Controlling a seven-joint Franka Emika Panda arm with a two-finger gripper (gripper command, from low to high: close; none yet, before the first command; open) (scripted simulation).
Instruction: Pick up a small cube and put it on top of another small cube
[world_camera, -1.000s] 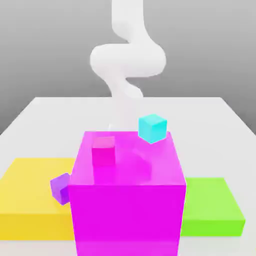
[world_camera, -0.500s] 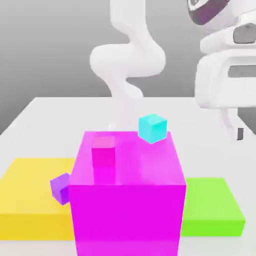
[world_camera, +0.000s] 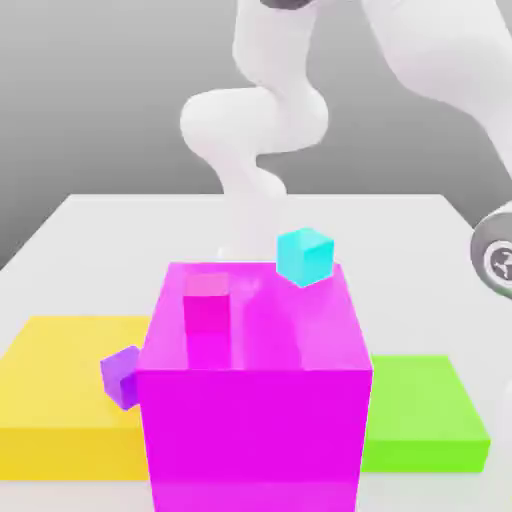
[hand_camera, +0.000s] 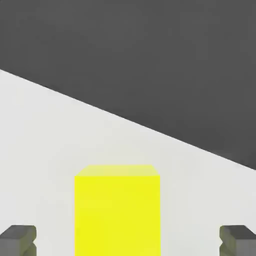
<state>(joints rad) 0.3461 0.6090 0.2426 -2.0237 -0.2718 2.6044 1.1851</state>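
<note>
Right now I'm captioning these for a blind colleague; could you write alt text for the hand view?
A bright-yellow cube sits on a pale surface between the gripper's open fingers, touching neither. Beyond the surface's slanting edge is dark grey.

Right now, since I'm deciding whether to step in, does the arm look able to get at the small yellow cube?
Probably yes: the bright-yellow cube sits between the open jaws, with white surface on either side and nothing seen blocking them.
</note>
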